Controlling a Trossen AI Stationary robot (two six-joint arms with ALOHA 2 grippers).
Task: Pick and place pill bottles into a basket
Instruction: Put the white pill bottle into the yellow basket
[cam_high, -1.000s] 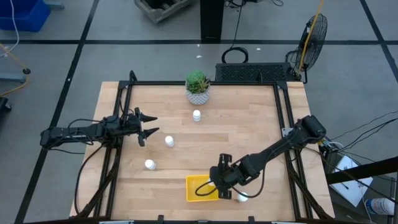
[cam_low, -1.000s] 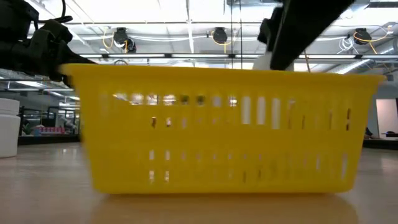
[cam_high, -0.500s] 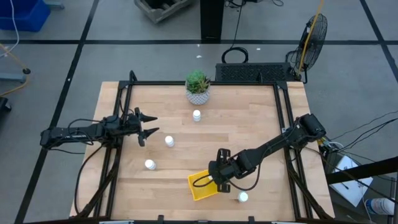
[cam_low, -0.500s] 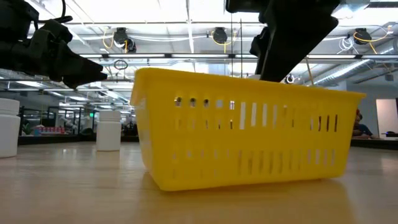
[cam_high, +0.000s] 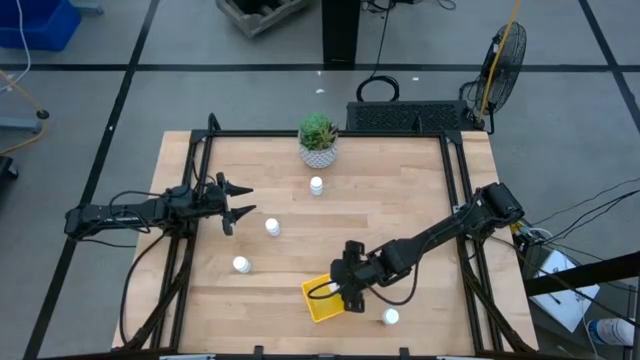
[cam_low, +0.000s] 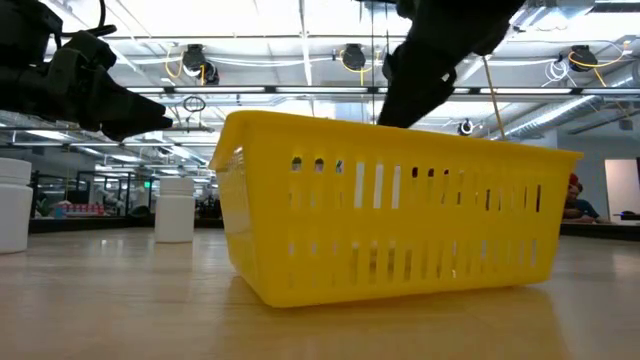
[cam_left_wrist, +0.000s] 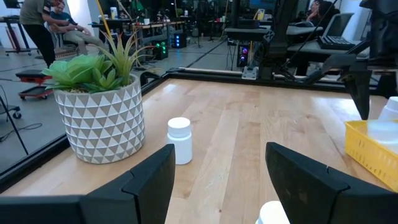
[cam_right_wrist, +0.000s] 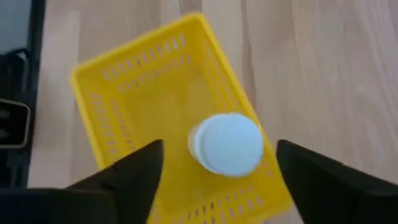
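Observation:
The yellow basket (cam_high: 322, 300) sits askew near the table's front edge and fills the low view (cam_low: 400, 230). My right gripper (cam_high: 345, 288) hangs open over it. One white pill bottle (cam_right_wrist: 227, 144) is inside the basket, seen cap-up between the spread fingers without touching them. Three pill bottles stand upright on their bases on the wood: one (cam_high: 316, 185) by the plant pot, one (cam_high: 271, 227) mid-table, one (cam_high: 240, 265) nearer the front. Another (cam_high: 391, 317) rests right of the basket. My left gripper (cam_high: 238, 202) waits open at the table's left, close to the mid-table bottle.
A white patterned plant pot (cam_high: 318, 142) with a green plant stands at the far middle of the table (cam_high: 400, 200). Black frame rails run along the table's left and right sides. Bare wood lies between the bottles and the basket.
My right gripper has moved toward the table's left and a little toward the far edge, over the basket. The basket has turned about and now lies askew. The white bottle that showed at the gripper above the basket's rim no longer shows there.

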